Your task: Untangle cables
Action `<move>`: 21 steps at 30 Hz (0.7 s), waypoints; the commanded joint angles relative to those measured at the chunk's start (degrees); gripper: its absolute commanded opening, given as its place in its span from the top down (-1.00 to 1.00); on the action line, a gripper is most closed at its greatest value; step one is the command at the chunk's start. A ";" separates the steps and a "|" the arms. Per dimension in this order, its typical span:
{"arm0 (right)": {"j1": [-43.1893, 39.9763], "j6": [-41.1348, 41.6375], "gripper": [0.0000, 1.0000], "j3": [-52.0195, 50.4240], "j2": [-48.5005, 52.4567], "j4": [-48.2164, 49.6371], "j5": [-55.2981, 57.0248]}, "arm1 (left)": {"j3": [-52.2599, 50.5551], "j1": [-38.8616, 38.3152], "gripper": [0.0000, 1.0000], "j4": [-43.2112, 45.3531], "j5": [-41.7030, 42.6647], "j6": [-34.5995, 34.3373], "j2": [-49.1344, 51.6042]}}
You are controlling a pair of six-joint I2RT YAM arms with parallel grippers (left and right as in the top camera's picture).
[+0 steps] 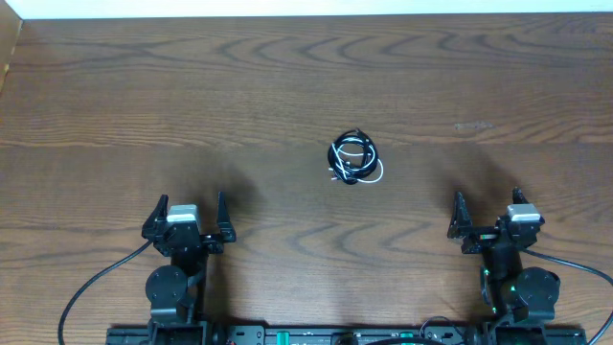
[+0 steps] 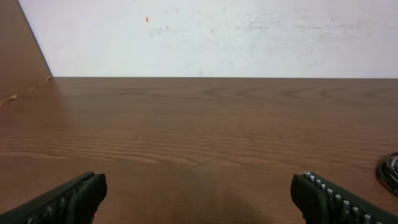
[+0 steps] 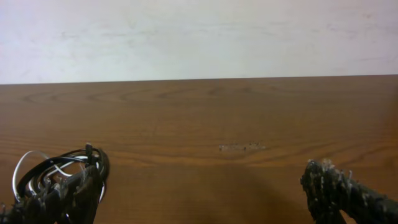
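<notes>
The cables (image 1: 353, 160), one black and one white, lie coiled together in a small bundle near the middle of the wooden table. In the right wrist view the cables (image 3: 46, 169) show at the lower left, partly behind my left fingertip. The left wrist view catches only an edge of the cables (image 2: 392, 169) at the far right. My left gripper (image 1: 188, 213) rests open near the front left, well short of the bundle. My right gripper (image 1: 487, 213) stands open at the front right, nothing between its fingers.
The wooden table (image 1: 192, 96) stretches back to a white wall (image 3: 199, 37). A raised brown side panel (image 2: 25, 56) borders the table's left edge. Thick black arm wires (image 1: 91, 287) trail along the front edge.
</notes>
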 commanded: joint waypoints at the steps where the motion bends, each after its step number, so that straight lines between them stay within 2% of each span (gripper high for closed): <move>1: 0.48 -0.70 -0.99 -0.17 -0.26 -0.09 -0.35 | -1.62 0.20 -1.00 -1.22 -0.15 0.33 0.09; 10: 0.48 -0.70 -0.98 -0.17 -0.26 -0.09 -0.35 | -1.62 0.17 -1.00 -0.55 -0.28 0.31 0.72; 12: 0.48 -0.70 -0.99 -0.17 -0.26 -0.09 -0.35 | -1.53 0.17 -1.00 -0.35 0.31 -1.62 0.72; 16: 0.48 -0.70 -0.99 -0.17 -0.26 -0.09 -0.35 | 1.38 0.17 -1.00 -1.68 10.78 -2.51 0.72; 18: 0.48 -0.70 -0.99 -0.17 -0.26 -0.09 -0.35 | 5.27 0.17 -1.00 -4.55 13.49 -3.93 0.76; 21: 0.48 -0.70 -0.99 -0.17 -0.26 -0.09 -0.35 | 12.83 0.17 -1.00 -11.87 11.34 -4.68 1.36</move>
